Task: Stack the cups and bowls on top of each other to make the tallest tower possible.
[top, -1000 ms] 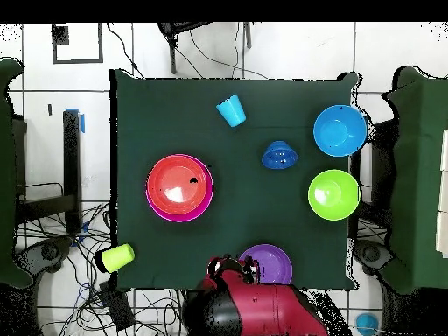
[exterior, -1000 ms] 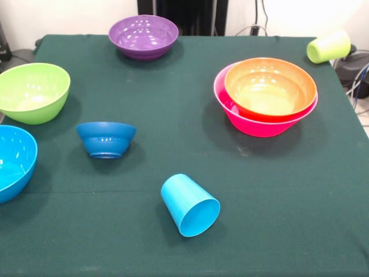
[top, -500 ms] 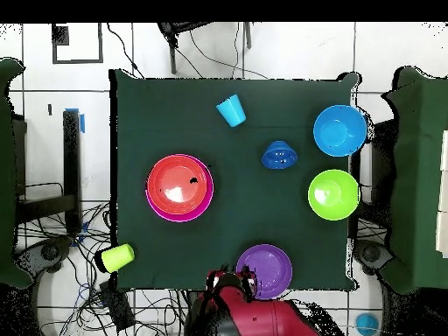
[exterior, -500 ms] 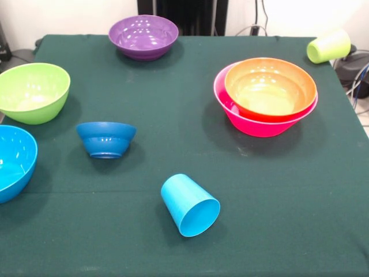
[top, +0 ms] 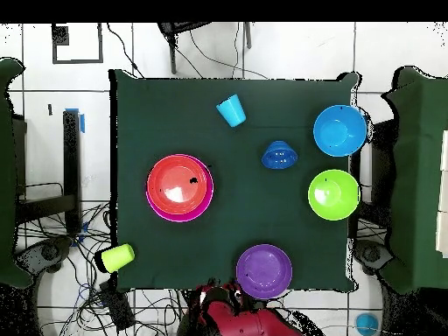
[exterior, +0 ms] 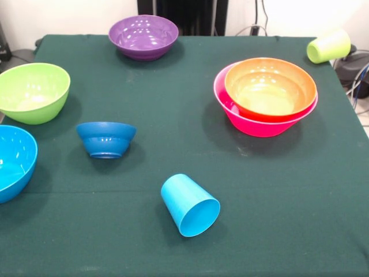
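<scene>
**Arm drawn back off the tabletop; tower stands at two bowls**

Change noted: in the overhead view the red arm has retreated past the edge of the tabletop. A second ago it overlapped the purple bowl; that bowl now shows whole, just beside the pincer. Nothing on the cloth has shifted. Judgement: no piece is in hand and the next pick has not begun.

Pincer state: it is wide open, though only a dark mass shows at the arm's end.

Position of task items: the tower consists of the orange bowl nested in the pink bowl, near the pincer and to one side of it. The lime green bowl, small dark blue bowl and sky blue bowl sit progressively farther away on the other side. The sky blue cup lies tipped over, far from the pincer. The yellow-green cup lies on its side at the tabletop's corner.

View comparison: only the overhead view shows the arm. The front view alone shows the cups' mouths and the nesting depth.
</scene>
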Motion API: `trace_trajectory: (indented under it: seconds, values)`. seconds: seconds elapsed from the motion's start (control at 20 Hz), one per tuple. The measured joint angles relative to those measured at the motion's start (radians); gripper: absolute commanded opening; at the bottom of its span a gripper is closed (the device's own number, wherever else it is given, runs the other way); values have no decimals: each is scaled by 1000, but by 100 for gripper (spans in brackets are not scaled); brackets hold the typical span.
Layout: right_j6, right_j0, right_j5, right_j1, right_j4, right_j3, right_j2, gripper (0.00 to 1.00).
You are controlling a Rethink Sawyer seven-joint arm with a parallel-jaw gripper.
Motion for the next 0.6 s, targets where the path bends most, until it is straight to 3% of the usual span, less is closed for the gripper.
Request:
trace_trajectory:
  seconds: [0.3,0.6]
  values:
    - [0,43,-67,53,-2,4,-29,100]
    - [0,34,-73,41,-2,18,-33,100]
